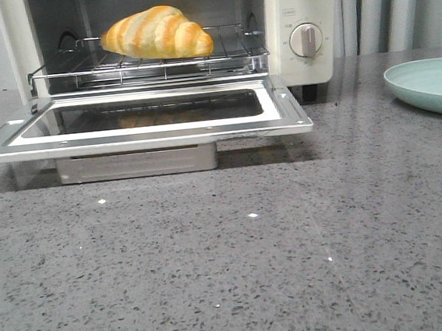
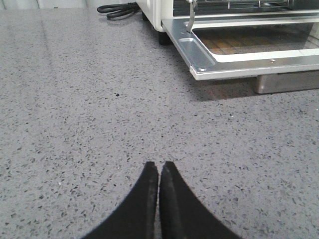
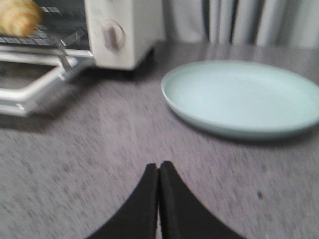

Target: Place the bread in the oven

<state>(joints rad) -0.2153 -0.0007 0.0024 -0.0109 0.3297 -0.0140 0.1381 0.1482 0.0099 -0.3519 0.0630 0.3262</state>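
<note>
The bread, a glossy golden-orange croissant with cream stripes, lies on the wire rack inside the cream-white oven. The oven door is folded down flat. The bread also shows in the right wrist view. My left gripper is shut and empty over bare counter, short of the door's corner. My right gripper is shut and empty over the counter, between the oven and the plate. Neither gripper shows in the front view.
A pale green plate sits empty at the right of the oven, also in the right wrist view. A metal crumb tray sticks out under the door. A black cable lies beside the oven. Grey curtains hang behind.
</note>
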